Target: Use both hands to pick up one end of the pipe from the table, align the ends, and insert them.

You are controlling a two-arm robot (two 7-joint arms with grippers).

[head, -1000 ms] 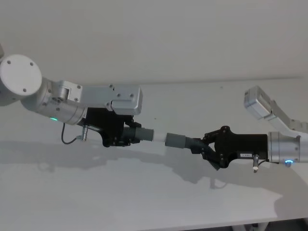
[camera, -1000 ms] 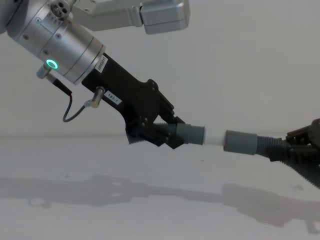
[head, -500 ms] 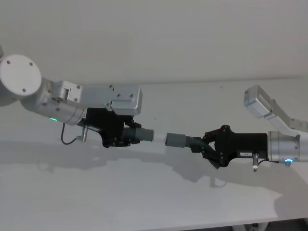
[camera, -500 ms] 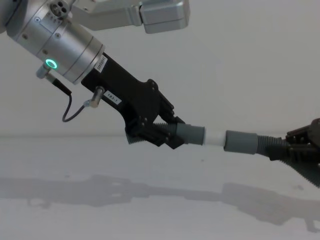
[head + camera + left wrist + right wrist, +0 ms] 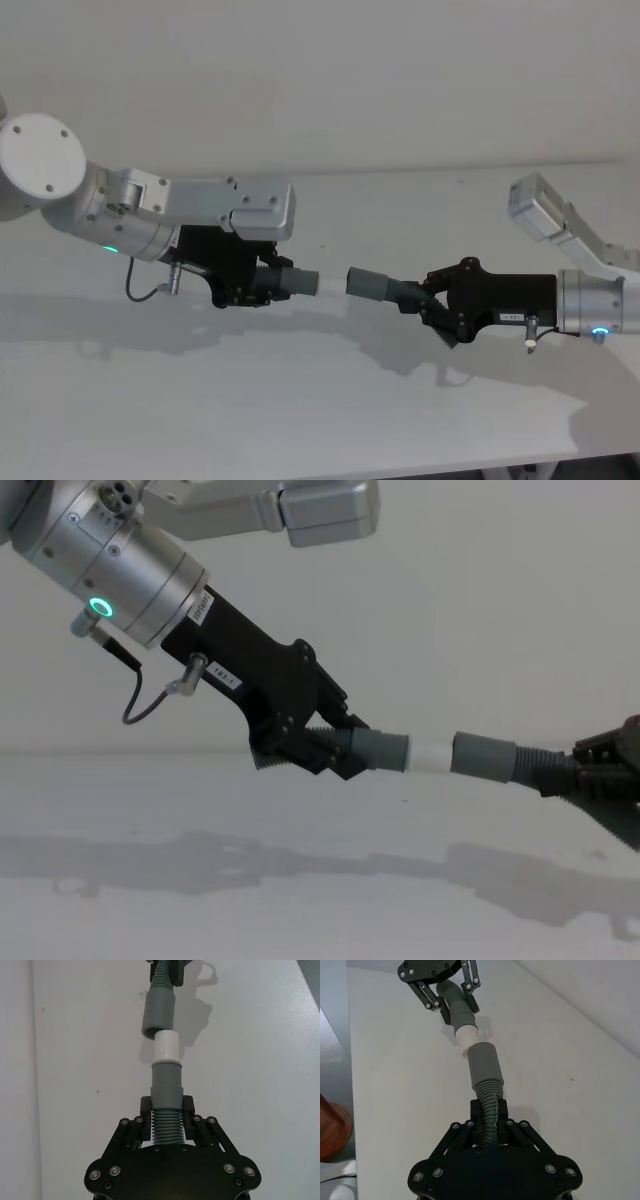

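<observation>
Chest view: we hold both pipe pieces above the counter (image 5: 300, 900), ends facing.
Our left gripper (image 5: 318, 750) clenches the white-tipped piece (image 5: 385, 751); our right gripper (image 5: 600, 780) clenches the open-cuffed piece (image 5: 485, 756), its cuff just beside that white tip (image 5: 165, 1046), nearly aligned.

There are two grippers, the left gripper (image 5: 335, 752) and the right gripper (image 5: 428, 302). There are two ribbed pipe pieces, one (image 5: 166, 1110) with one white tip (image 5: 167, 1047), the other (image 5: 487, 1095) with one open cuff (image 5: 484, 1065). One table (image 5: 300, 400).
</observation>
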